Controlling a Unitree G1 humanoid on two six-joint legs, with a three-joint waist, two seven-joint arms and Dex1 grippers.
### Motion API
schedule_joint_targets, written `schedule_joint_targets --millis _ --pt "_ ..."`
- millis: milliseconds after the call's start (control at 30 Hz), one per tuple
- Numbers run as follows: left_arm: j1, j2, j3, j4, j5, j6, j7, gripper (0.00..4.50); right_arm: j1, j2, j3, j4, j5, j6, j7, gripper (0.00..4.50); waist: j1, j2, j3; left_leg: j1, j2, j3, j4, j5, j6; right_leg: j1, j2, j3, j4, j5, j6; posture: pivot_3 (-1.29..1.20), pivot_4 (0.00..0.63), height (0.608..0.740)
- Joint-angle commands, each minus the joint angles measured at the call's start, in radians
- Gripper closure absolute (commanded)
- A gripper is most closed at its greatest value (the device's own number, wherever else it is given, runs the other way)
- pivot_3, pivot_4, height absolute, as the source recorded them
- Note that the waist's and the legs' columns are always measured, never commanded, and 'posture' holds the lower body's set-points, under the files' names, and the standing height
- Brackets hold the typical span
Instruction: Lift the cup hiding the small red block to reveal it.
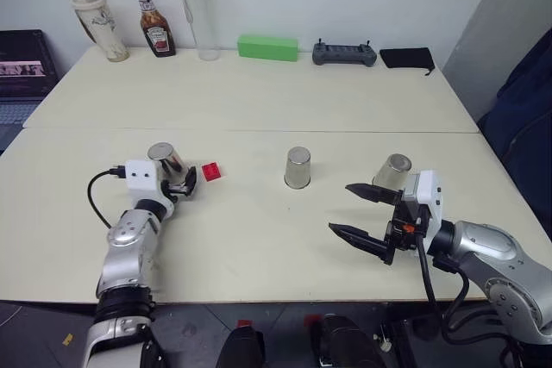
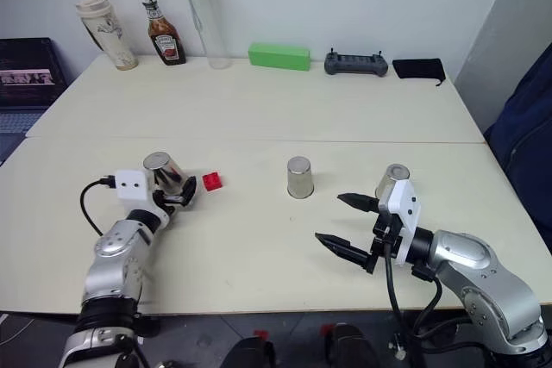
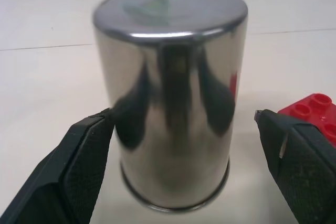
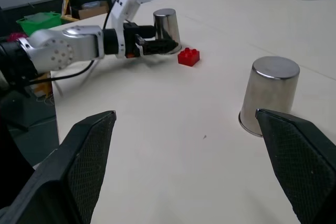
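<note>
Left gripper (image 1: 184, 185) at lower left of the head views, fingers spread to either side of the left cup (image 1: 166, 162). Cup upside down on the table (image 1: 259, 239), standing between the fingers; in the left wrist view one finger (image 3: 79, 166) at the cup wall, the other finger apart from it with a gap showing. Whether the near finger touches the wall: cannot tell.

Red block (image 1: 211, 171) uncovered on the table, just beside the left cup toward frame centre, and just past the gripper's fingertip. Studs up. Block (image 4: 188, 56) also seen in the right wrist view, next to the left gripper and cup.

Middle cup (image 1: 297, 167) upside down at frame centre, well apart from both grippers. Right cup (image 1: 393, 173) upside down at centre right, just behind the right gripper (image 1: 354, 211). Contents of these two cups hidden.

Right gripper at lower right, fingers spread wide, holding nothing, pointing toward frame centre. Middle cup behind the tip of its right-hand finger in the right wrist view, but at a distance.

Along the upper edge of the table, left to right: lidded tumbler (image 1: 97, 23), ketchup bottle (image 1: 154, 23), tall clear bottle (image 1: 196, 9) with green cap, green block (image 1: 267, 47), grey controller (image 1: 343, 54), black pouch (image 1: 406, 58). Contents of the tumbler not discernible; clear bottle appears empty. Laptop (image 1: 24, 66) at far left edge.
</note>
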State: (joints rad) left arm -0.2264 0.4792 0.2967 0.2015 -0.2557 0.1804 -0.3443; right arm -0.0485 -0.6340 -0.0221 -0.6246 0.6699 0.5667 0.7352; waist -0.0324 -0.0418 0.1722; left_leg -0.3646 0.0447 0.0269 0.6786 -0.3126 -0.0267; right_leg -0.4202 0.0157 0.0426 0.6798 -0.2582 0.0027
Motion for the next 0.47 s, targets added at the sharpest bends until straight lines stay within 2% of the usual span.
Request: schedule_joint_targets --millis 33,133,233,367,467 --pt "0.094 0.118 0.068 -0.203 -0.074 0.156 -0.092 0.01 0.037 -0.017 -0.053 -0.041 0.025 -0.009 0.007 0.0 0.001 0.0 0.0 0.0 0.0 0.0 0.0 0.0 0.0 0.0 0.0 0.0 0.0 0.0 0.0 0.0 0.15 0.74" --pt "0.215 0.259 0.145 -0.294 -0.146 0.307 -0.214 0.01 0.075 -0.035 -0.089 -0.038 0.039 -0.011 0.022 0.0 -0.001 0.0 0.0 0.0 0.0 0.0 0.0 0.0 0.0 0.0 0.0 0.0 0.0 -0.003 0.004 0.0 0.15 0.74" --pt "0.322 0.355 0.184 -0.407 -0.228 0.412 -0.334 0.01 0.094 -0.048 -0.107 -0.028 0.037 -0.021 0.037 0.0 0.0 0.001 0.001 0.001 0.001 0.001 0.0 0.0 0.0 -0.001 0.0 0.0 0.0 -0.004 0.004 0.0 0.15 0.74" --pt "0.332 0.416 0.209 -0.525 -0.354 0.512 -0.431 0.01 0.104 -0.054 -0.124 -0.013 0.035 -0.023 0.048 0.0 0.014 0.001 0.001 0.001 0.0 0.001 0.0 0.0 0.0 0.0 -0.001 0.0 0.0 -0.004 0.004 0.0 0.15 0.74" --pt "0.286 0.419 0.213 -0.538 -0.39 0.547 -0.431 0.01 0.116 -0.059 -0.128 -0.013 0.031 -0.026 0.057 0.0 0.02 0.001 0.001 0.002 0.0 0.002 0.001 0.0 0.0 0.0 -0.001 -0.001 0.0 -0.004 0.004 0.0 0.15 0.74"
